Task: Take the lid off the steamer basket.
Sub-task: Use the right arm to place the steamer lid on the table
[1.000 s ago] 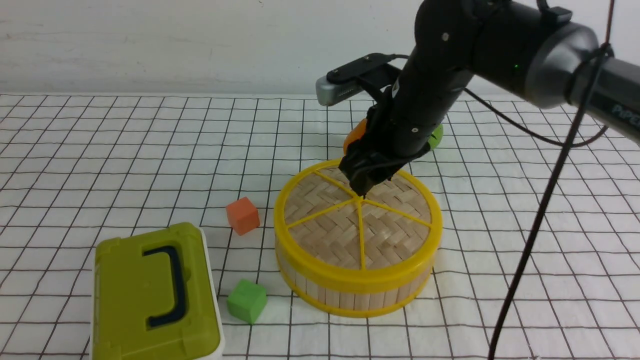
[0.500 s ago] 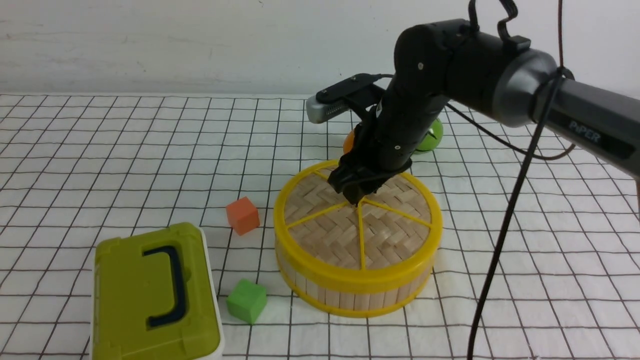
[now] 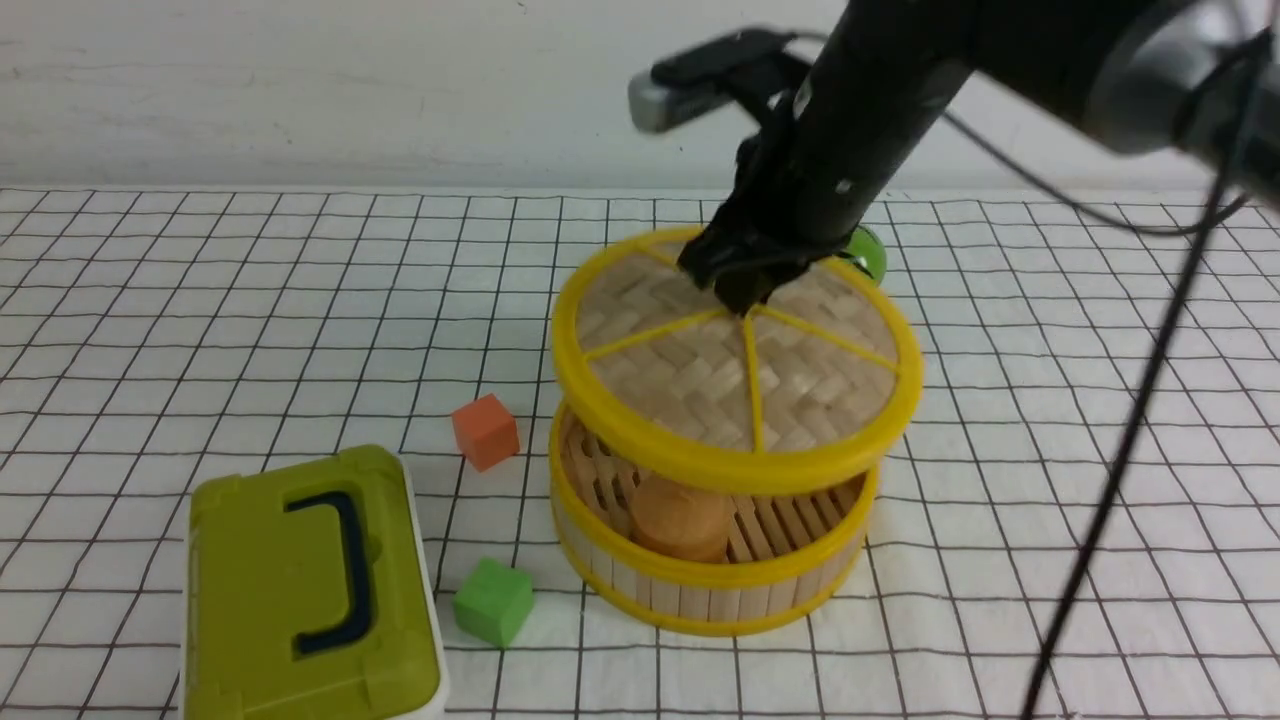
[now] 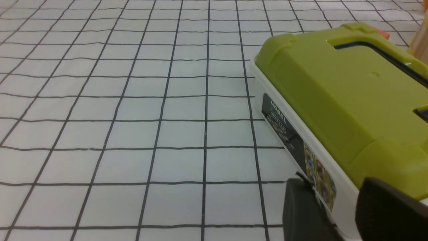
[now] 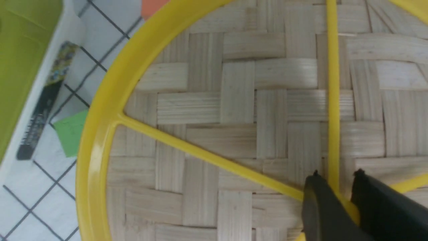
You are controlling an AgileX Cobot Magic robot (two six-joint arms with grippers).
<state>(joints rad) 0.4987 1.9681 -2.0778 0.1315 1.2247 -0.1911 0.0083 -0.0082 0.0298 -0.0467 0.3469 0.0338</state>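
Observation:
The lid (image 3: 740, 390), a woven bamboo disc with a yellow rim and spokes, hangs slightly tilted a little above the steamer basket (image 3: 700, 595). My right gripper (image 3: 742, 300) is shut on the lid's hub from above. In the right wrist view its two dark fingers pinch the yellow hub where the spokes meet (image 5: 336, 174), with the lid (image 5: 234, 100) filling the frame. The basket stands uncovered on the cloth, with a brown round piece (image 3: 680, 515) on its slatted floor. My left gripper (image 4: 334, 182) is open and empty, low beside the olive-green box (image 4: 334, 93).
The olive-green box with a dark handle (image 3: 310, 590) sits at the front left. An orange cube (image 3: 485, 430) and a green cube (image 3: 493, 602) lie left of the basket. A green ball (image 3: 868, 252) lies behind the lid. A black cable (image 3: 1110, 500) hangs at the right.
The right gripper closed on the lid's hub and rose, lifting the lid off the basket and slightly right. The basket's inside with the brown piece now shows.

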